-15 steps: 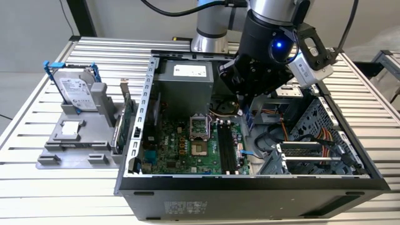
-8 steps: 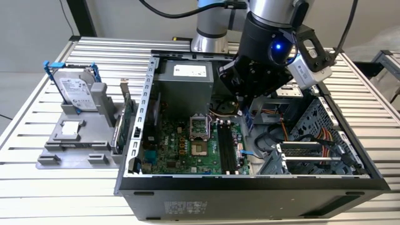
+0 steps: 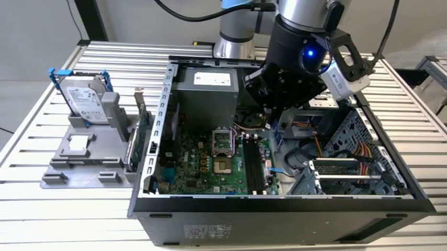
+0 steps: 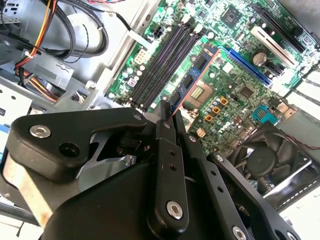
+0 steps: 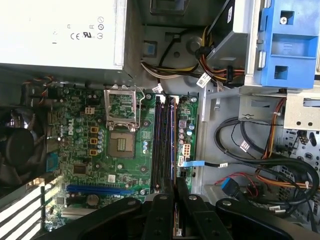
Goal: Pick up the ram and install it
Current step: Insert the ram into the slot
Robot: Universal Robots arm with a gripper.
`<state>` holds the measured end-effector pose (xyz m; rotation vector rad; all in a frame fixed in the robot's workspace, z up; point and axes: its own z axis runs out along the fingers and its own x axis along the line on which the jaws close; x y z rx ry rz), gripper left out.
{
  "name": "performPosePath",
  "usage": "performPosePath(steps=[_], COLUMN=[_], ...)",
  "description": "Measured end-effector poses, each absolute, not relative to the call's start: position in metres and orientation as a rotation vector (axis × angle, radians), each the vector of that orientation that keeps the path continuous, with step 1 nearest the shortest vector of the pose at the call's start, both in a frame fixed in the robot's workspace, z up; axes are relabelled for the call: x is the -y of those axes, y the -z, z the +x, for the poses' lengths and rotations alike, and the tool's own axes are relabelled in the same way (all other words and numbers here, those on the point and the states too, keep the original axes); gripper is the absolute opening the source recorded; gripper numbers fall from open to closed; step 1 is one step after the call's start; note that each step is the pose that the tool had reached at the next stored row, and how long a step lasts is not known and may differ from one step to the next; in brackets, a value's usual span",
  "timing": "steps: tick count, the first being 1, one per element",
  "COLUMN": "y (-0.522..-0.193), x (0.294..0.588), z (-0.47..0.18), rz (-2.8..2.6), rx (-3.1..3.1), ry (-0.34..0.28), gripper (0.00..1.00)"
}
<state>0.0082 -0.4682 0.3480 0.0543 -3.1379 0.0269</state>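
Two fingers (image 5: 163, 210) of gripper (image 5: 175, 187) pinched on thin ram (image 5: 176, 221), edge-on between them. Long axis parallel to slots (image 5: 162, 145), just beyond fingertips, nearly in line.

ribbed bare-metal worktop (image 3: 42, 209); matt dark sheet-metal computer case (image 3: 279, 230); glossy green circuit board (image 5: 125, 165); blue plastic bracket (image 5: 290, 45); matt black pincer (image 4: 168, 107) with shiny screws, clamping the ram (image 5: 175, 225), a thin dull board.
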Motion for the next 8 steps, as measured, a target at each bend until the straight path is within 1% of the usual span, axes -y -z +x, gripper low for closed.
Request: performPosePath(steps=[8], y=[-0.3445], x=[0.468], z=[0.0082], rz=[0.054], rx=[3.138], ry=[-0.027], gripper=[0.0])
